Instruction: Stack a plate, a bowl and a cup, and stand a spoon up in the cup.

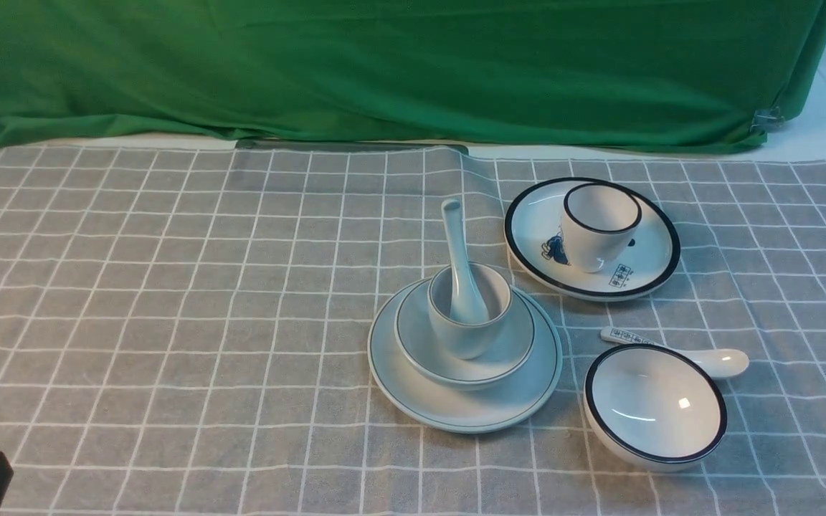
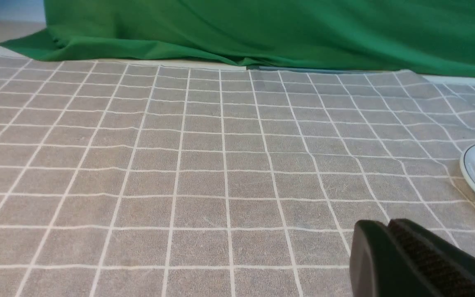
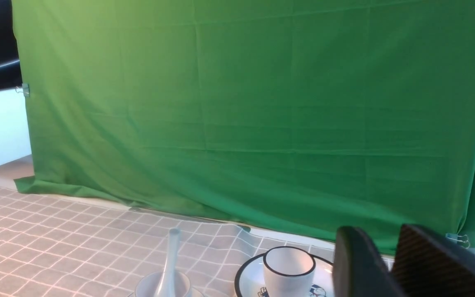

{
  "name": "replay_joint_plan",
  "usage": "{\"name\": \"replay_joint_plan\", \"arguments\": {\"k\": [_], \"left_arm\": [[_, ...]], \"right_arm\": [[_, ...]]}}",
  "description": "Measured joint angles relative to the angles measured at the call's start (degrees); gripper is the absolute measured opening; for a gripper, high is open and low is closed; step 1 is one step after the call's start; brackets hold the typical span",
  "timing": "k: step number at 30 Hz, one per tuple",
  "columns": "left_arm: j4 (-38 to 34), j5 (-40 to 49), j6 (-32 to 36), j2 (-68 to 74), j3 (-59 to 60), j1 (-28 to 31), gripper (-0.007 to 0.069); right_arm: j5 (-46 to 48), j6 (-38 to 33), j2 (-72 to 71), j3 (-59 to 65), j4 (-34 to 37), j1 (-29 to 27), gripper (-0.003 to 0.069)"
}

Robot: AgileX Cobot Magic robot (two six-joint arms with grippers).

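Left pincer: black left gripper (image 2: 388,231) sits low at the near left edge of the cloth, pads pressed together on nothing; only a dark corner of it shows in the front view.
Right pincer: black right gripper (image 3: 390,255) hangs raised and back from the dishes, a gap between its two pads, nothing in it; out of the front view.
Spoon: plain white ceramic soup spoon (image 1: 460,265) stands bowl-end down in the cup, handle leaning up and away toward the green backdrop (image 1: 399,64).
Cup: pale blue-white handleless cup (image 1: 468,309) sits upright in the middle of the bowl.
Bowl: pale blue-white shallow bowl with thin grey-green rim line (image 1: 464,337) rests on the plate, set a little toward its far side.
Plate: pale blue-white round plate with thin dark rim line (image 1: 464,357) lies flat on the grey checked tablecloth (image 1: 169,322).
Neighbours: black-rimmed white plate with blue drawing (image 1: 591,236) carrying a black-rimmed white cup (image 1: 599,223), beyond and to the right; black-rimmed white bowl (image 1: 654,405) just right of the stack, with a printed-handle white spoon (image 1: 678,350) behind it.
Progress: stack looks complete.
Risk: spoon only leans on the cup rim; a brush from either arm could tip it out or slide the cup.
Risk: black-rimmed bowl sits close; a nudge there could jar the plate.
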Motion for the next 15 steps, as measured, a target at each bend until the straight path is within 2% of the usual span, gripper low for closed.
{"name": "replay_joint_plan", "arguments": {"k": [15], "left_arm": [[0.1,0.2,1.4,0.0,0.0,0.0,0.0017]], "right_arm": [[0.0,0.1,0.0,0.0,0.0,0.0,0.0216]]}}
